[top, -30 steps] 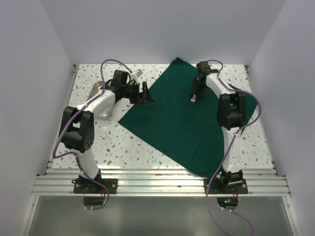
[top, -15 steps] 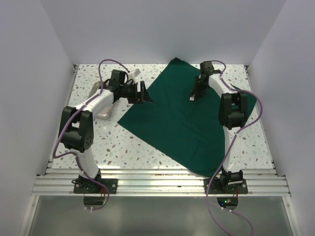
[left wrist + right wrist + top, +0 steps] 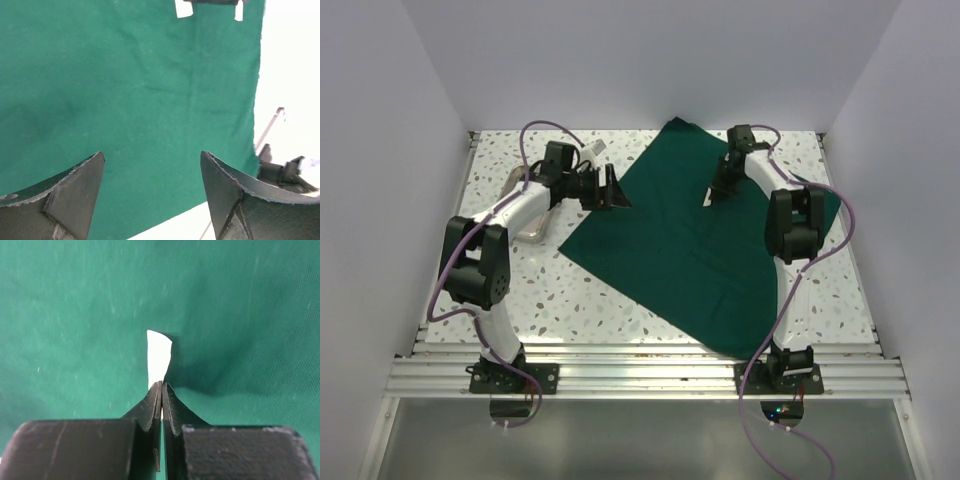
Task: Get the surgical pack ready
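Note:
The surgical pack, a dark green drape (image 3: 690,245), lies spread flat as a wide sheet on the speckled table; it fills the left wrist view (image 3: 130,90) and the right wrist view (image 3: 75,305). My left gripper (image 3: 616,189) is open and empty, well above the drape's left part, with its jaws wide apart (image 3: 152,156). My right gripper (image 3: 712,196) hangs over the drape's back part. It is shut (image 3: 161,385) on a small white gauze piece (image 3: 159,356) that sticks out past the fingertips, above the cloth.
A shiny metal tray (image 3: 527,233) lies at the left, partly under my left arm. A small white part of my left gripper shows near the back edge. White walls enclose the table on three sides. Bare tabletop shows at the front left (image 3: 570,295).
The right gripper has just closed on the gauze. The left gripper has hardly moved, still open.

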